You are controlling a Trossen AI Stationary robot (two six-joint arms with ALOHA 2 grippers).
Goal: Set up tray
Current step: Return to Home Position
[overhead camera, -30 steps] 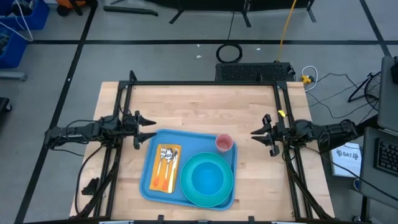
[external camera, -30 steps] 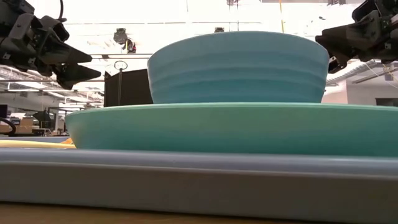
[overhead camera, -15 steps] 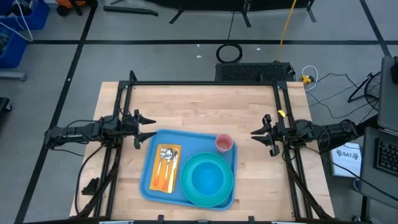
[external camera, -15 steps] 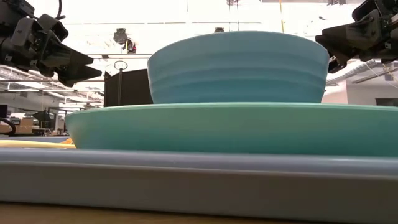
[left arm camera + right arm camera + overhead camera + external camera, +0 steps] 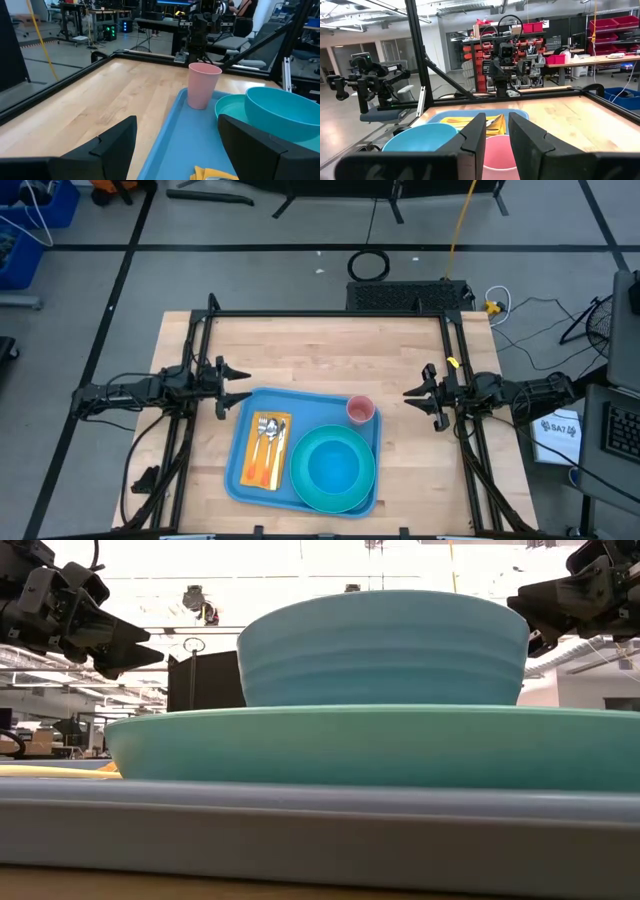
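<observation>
Nearest, the blue tray (image 5: 312, 406) is sitting at the table's front middle. It's carrying a turquoise plate (image 5: 297, 480) with a bowl (image 5: 335, 465) on it, an orange napkin (image 5: 258, 475) with cutlery (image 5: 267, 435), and a pink cup (image 5: 361, 411) at its far right corner. Left gripper (image 5: 245, 385) is hovering by the far left corner, fingers spread wide. Right gripper (image 5: 408, 392) is hanging off to the right, fingers slightly apart.

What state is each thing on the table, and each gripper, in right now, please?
tray, lying flat, loaded.
plate, flat on the tray, under the bowl.
bowl, upright on the plate, empty.
pink cup, upright on the tray.
orange napkin, flat on the tray.
cutlery, lying side by side on the napkin.
left gripper, wide open, empty.
right gripper, slightly open, empty.
</observation>
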